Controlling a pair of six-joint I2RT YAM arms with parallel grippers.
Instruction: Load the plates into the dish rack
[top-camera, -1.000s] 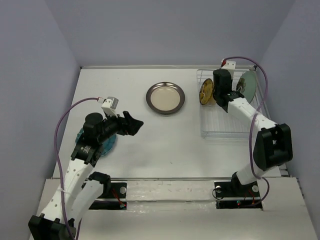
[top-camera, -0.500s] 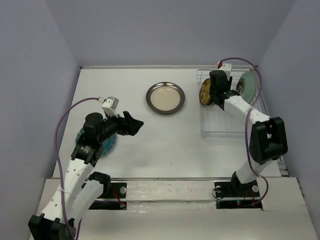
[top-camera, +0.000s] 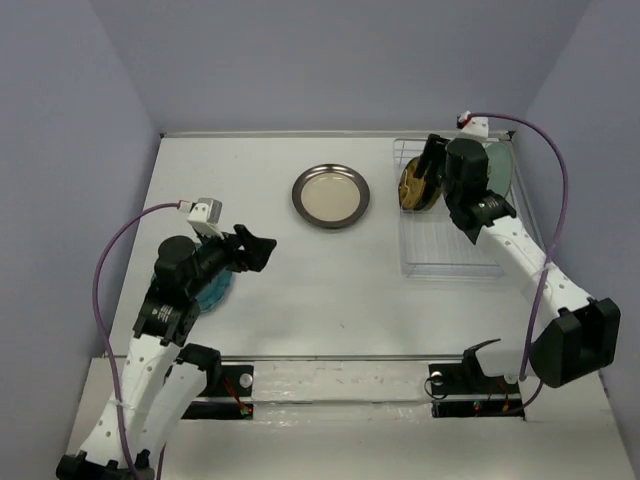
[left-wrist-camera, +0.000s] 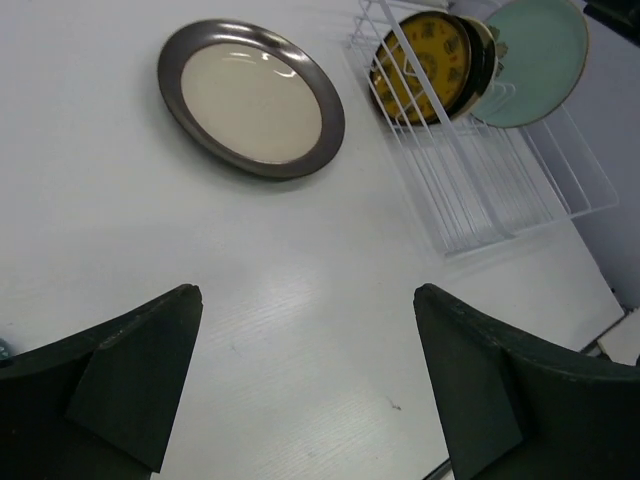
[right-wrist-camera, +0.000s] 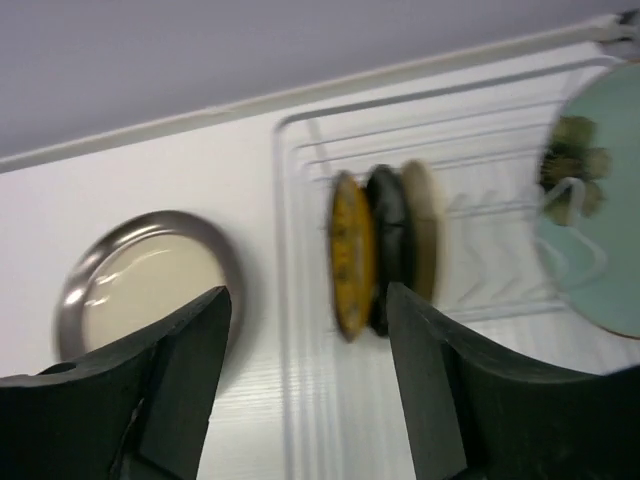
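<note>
Two plates lie flat on the tabletop (top-camera: 300, 300), not yet loaded: the dark teal scalloped plate (top-camera: 212, 291) at centre left, partly under the left arm, and the silver-rimmed cream plate (top-camera: 331, 196) at upper centre. The left gripper (top-camera: 258, 250) hovers between them, wide open and empty, probably waiting its turn. At upper right, the dish rack (top-camera: 440, 252) holds the amber patterned plate (top-camera: 412, 188), black plate (right-wrist-camera: 388, 250) and tan plate (right-wrist-camera: 421, 235) upright in adjoining slots, so they stay on edge. The pale teal flowered plate (right-wrist-camera: 590, 200) stands further right. The right gripper (right-wrist-camera: 305, 300) hangs over the trio, jaws apart and holding nothing; I judge this a release. A second earlier it sat closed, low among those plates. It has since opened and lifted, and its elbow has swung toward the right edge.
</note>
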